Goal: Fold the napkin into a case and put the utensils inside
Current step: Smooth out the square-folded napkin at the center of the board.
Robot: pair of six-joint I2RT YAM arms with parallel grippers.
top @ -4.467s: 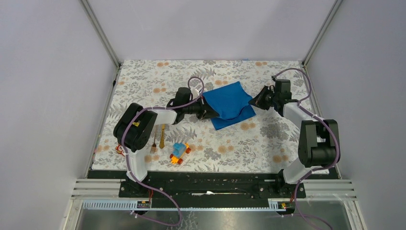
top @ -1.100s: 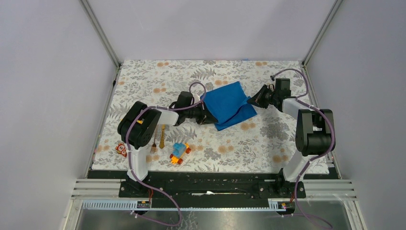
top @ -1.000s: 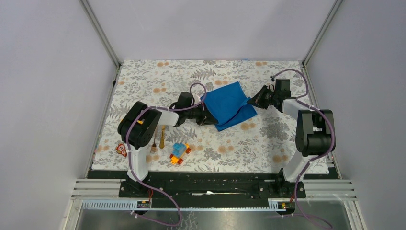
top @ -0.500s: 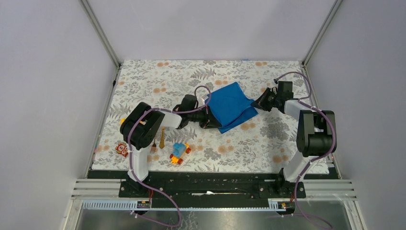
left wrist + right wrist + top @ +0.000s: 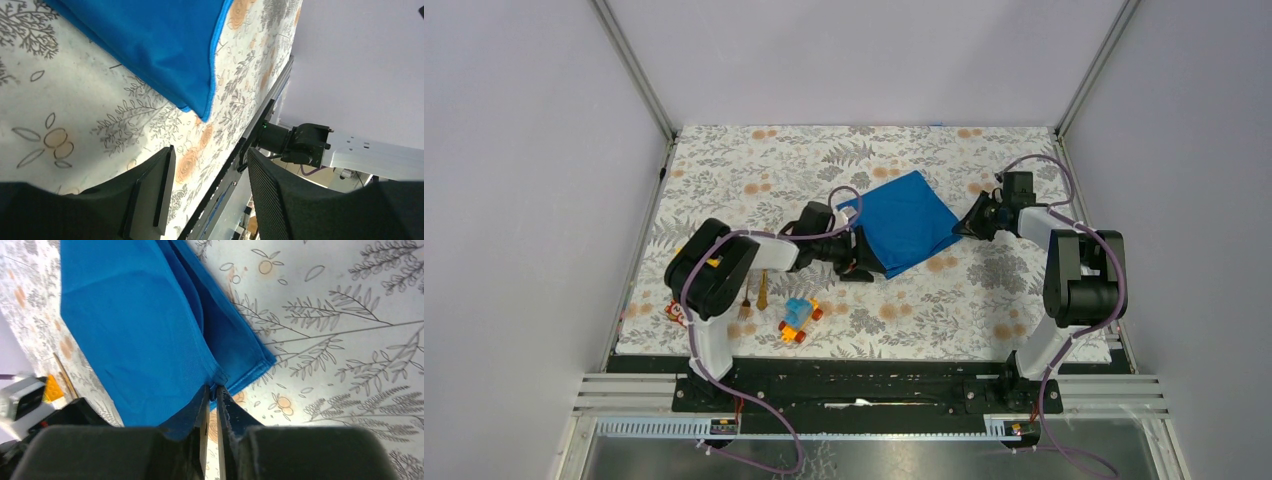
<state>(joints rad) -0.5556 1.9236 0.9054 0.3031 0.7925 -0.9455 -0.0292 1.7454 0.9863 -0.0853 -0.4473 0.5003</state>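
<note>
Where the napkin [image 5: 907,218] is laid: folded on the table [image 5: 724,170], mid-frame from above
left jaws: spread, nothing held, parked just off its lower corner
right jaws: pinched onto its right corner
utensils [image 5: 762,292]: lying lower left

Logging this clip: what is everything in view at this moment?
napkin: 1, bright blue, folded, far centre of the table.
fork: 1, golden-orange, near left, partly hidden by the left arm.
spoon: 1, golden-orange, just right of the fork.
toy car: 1, blue and orange, near left-centre.
patterned block: 1, red, near left edge, partly hidden.
tablecloth: 1, white floral with grey and orange, covering the table.
left end effector: 1, black, open, empty, by the napkin's near corner.
right end effector: 1, black, pinching the napkin's right edge.
</note>
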